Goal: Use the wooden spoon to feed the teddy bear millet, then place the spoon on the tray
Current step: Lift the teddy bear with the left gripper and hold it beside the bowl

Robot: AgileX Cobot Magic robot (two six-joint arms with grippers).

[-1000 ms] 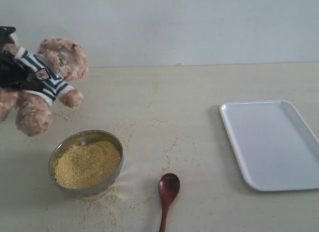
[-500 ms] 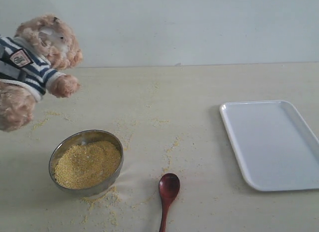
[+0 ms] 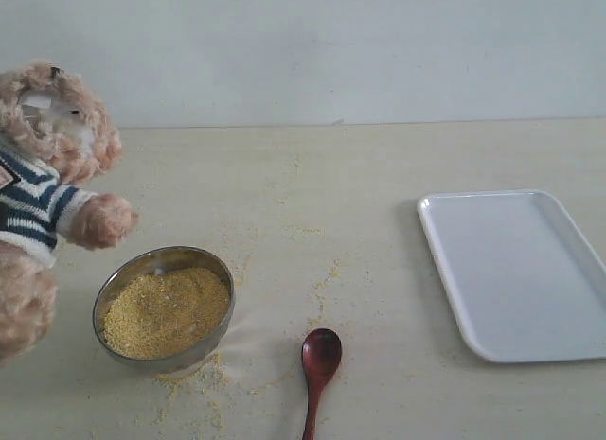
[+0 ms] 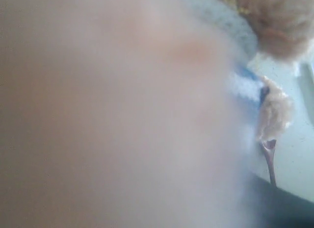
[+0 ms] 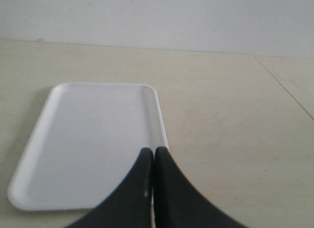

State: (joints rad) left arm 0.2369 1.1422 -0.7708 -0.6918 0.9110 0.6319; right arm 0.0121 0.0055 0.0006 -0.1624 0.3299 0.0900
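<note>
From my station the teddy bear [image 3: 52,175] reads as fluffy tan-pink with a paler muzzle, and its shirt is striped navy and white. The millet [image 3: 163,312] is a fine yellow in a shiny silver-grey metal bowl [image 3: 151,260], and more yellow specks dot the pale beige surface [image 3: 360,184]. I see the wooden spoon [image 3: 321,353] in a dark, glossy reddish-brown, the tray [image 3: 521,270] in plain white, my right hand [image 5: 151,152] in matte black, and the wall [image 3: 331,52] in a flat pale grey.

Left edge, teddy bear [image 3: 38,203]; millet [image 3: 166,310] in bowl [image 3: 161,254]; wooden spoon [image 3: 320,360] nearby; tray [image 3: 521,270] right.
</note>
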